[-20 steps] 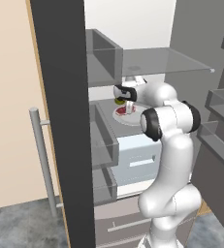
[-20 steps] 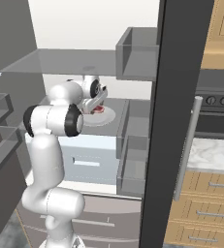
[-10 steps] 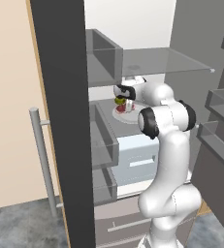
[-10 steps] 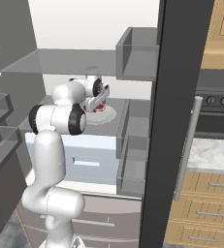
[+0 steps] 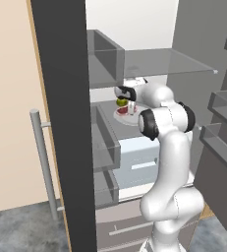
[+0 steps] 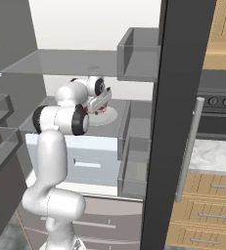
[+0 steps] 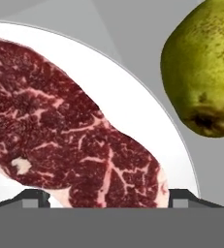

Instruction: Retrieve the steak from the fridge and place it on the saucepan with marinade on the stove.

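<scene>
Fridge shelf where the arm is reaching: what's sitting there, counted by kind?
Steak: 1, dark red with white marbling, lying on the plate
Plate: 1, round and white
Yellow-green fruit: 1, on the shelf beside the plate, off its rim
Total: 3

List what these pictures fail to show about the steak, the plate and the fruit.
- Steak: hand view, its left end is cut off by the frame's edge.
- Plate: hand view, mostly covered by the steak.
- Fruit: hand view, cut by the top and right edges.
- Left base view: the arm hides part of the plate.
</scene>
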You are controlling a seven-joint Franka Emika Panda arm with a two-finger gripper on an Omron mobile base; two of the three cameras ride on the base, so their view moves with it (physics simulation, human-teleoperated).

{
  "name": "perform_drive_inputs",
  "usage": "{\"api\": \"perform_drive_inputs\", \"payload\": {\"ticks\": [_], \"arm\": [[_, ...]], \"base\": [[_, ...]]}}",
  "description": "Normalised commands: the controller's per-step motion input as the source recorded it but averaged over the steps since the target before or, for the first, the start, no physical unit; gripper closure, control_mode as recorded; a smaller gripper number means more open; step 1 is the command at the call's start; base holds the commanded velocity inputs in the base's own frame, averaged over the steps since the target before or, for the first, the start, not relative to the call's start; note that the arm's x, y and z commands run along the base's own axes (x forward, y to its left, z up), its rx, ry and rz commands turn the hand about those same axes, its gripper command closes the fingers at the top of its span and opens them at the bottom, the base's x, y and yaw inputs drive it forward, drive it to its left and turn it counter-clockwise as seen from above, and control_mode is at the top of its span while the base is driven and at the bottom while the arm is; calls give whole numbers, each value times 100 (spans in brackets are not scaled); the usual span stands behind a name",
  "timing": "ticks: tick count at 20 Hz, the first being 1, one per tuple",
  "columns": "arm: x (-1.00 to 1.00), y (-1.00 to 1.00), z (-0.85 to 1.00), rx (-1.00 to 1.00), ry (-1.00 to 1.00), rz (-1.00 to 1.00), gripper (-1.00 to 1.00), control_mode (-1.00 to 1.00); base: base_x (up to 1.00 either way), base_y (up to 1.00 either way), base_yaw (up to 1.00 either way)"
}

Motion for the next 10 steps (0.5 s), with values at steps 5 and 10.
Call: {"api": "perform_drive_inputs", "payload": {"ticks": [5,10], "arm": [[0,0,-22,0,1,1,100,-100],[-6,0,-1,0,0,0,100,-100]], "base": [[0,0,0],[0,0,0]]}}
